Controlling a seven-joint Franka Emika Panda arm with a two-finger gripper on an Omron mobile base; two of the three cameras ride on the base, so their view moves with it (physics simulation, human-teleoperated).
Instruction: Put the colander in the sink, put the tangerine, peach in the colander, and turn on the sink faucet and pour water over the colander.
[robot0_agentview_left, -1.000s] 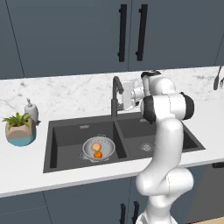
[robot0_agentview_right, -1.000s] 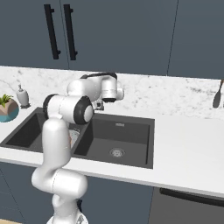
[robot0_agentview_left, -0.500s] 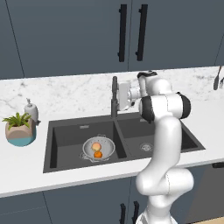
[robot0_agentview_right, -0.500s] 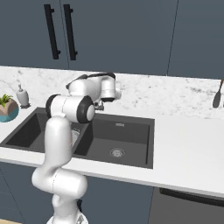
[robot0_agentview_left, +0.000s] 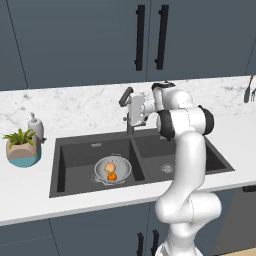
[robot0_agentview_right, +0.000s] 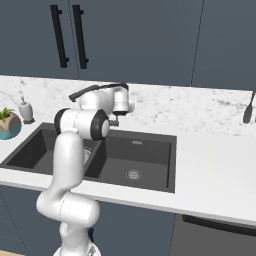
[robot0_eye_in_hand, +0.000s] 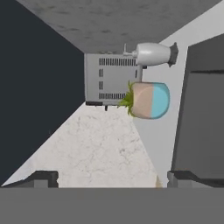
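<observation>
The silvery colander (robot0_agentview_left: 103, 167) sits in the left basin of the dark sink (robot0_agentview_left: 75, 152). The pale peach (robot0_agentview_left: 110, 168) and the orange tangerine (robot0_agentview_left: 112, 176) lie inside it. The dark sink faucet (robot0_agentview_left: 127, 99) rises behind the divider between the basins. My gripper (robot0_agentview_left: 129, 114) is right beside the faucet stem at about lever height, pointing left. In the right base view the gripper (robot0_agentview_right: 116, 111) sits just right of the faucet (robot0_agentview_right: 87, 91), above the sink (robot0_agentview_right: 150, 155). The hand view shows the gripper (robot0_eye_in_hand: 113, 178) open, with only the marble wall between its fingertips (robot0_eye_in_hand: 41, 177).
A teal-and-tan plant pot (robot0_agentview_left: 22, 150) and a white soap dispenser (robot0_agentview_left: 35, 125) stand on the marble counter left of the sink. They also appear ahead of the hand: plant pot (robot0_eye_in_hand: 148, 99), soap dispenser (robot0_eye_in_hand: 151, 54), grey box (robot0_eye_in_hand: 111, 78). Dark cabinets hang above.
My hand has moved left, closer to the faucet. The jaws stayed open. The colander and fruit have not moved.
</observation>
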